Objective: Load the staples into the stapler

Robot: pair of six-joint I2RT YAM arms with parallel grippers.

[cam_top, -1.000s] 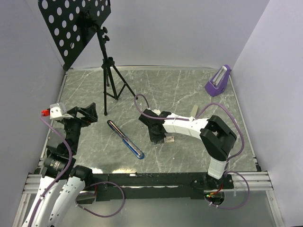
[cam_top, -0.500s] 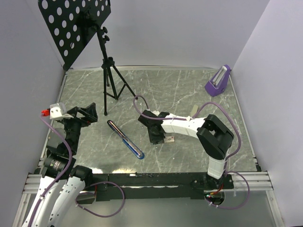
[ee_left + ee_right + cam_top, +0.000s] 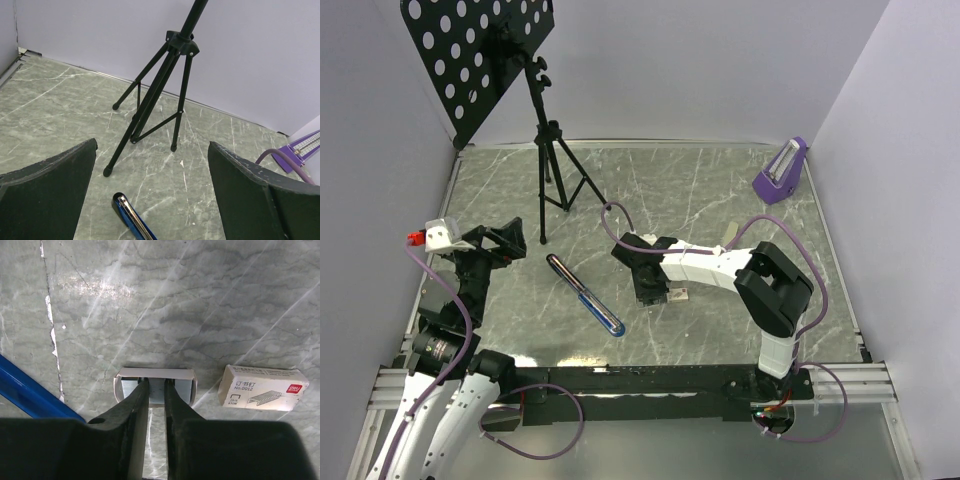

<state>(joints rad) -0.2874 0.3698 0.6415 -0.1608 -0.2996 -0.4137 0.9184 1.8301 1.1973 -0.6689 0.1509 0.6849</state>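
Right wrist view: the right gripper (image 3: 156, 384) has its tips in the staples tray (image 3: 155, 373), jaws almost together.
The grey tray, with a pale rim, lies on the worktop (image 3: 210, 300) with its long axis from 9 to 3 o'clock. Whether the tips pinch anything cannot be told. At its 3 o'clock, apart, lies the pale staples box (image 3: 263, 388) on nearly the same axis, a red mark at its 3 o'clock end. The left gripper (image 3: 152, 150) is spread wide and empty.
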